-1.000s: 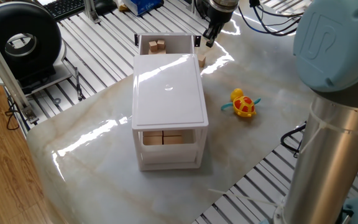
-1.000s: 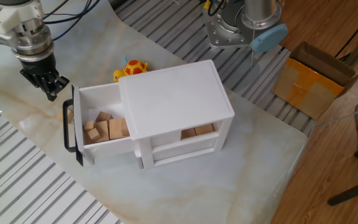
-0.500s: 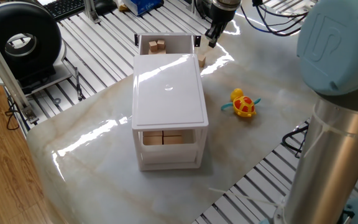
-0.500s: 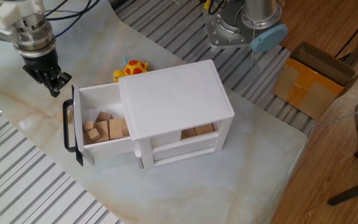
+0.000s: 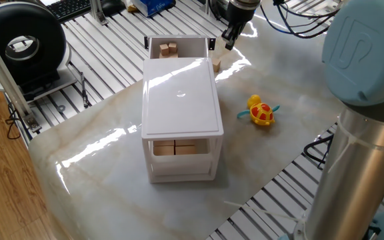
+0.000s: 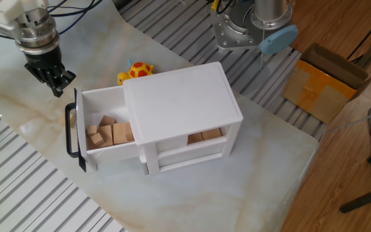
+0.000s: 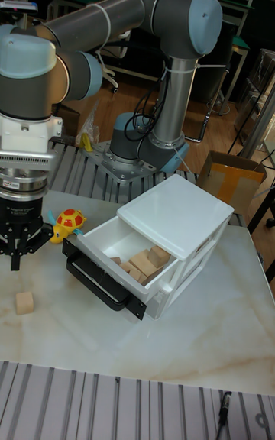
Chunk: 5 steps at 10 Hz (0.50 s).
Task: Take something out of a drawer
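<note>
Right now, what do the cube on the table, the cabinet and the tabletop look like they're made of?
Cube: looks like bare wood, pale tan and matte, no shine.
Cabinet: likely moulded plastic, plain white, with a soft glare on its top.
Tabletop: marble-look slab, pale with tan veins and mirror-like reflections; real stone or laminate, cannot tell.

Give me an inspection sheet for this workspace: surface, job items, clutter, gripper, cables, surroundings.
Surface: marble-look table, glossy, on a slatted metal bench.
Job items: top drawer pulled open, several wooden cubes inside; one cube lies on the table outside it, below the gripper.
Clutter: toy turtle on the table beside the cabinet.
Gripper: gripper closed, empty, above the loose cube, not touching it.
Cables: black cables behind the arm's wrist; more on the floor by the table.
Surroundings: cardboard box, keyboard, black round device.
</note>
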Motion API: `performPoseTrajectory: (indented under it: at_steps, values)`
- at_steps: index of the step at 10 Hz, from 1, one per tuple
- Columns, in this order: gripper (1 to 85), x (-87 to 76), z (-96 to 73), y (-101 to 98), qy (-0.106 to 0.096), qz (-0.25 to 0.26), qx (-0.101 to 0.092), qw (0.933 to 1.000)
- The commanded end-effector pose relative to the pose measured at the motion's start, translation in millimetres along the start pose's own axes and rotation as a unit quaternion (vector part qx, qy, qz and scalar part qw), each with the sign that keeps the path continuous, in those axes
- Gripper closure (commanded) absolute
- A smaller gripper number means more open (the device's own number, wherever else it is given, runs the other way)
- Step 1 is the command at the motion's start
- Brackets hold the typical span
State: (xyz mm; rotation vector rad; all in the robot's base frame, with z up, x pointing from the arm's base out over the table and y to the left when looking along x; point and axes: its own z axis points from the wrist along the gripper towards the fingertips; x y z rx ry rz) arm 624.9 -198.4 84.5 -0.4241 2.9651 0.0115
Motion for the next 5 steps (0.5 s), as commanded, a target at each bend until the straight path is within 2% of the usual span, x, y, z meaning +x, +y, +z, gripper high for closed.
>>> performPoseTrajectory:
  at_steps: [1, 2, 3, 5]
  values:
    - [84.7, 5.5, -2.2, -19.8, 0.01, -0.003, 0.034, 0.9994]
    - [84.7, 11.7, -3.6, -27.9, 0.021, -0.005, 0.048, 0.9986]
    - [84.7, 14.9, -4.4, -30.6, 0.023, -0.009, 0.05, 0.9985]
    - [84.7, 13.0, -1.3, -23.4, 0.022, -0.011, 0.035, 0.9991]
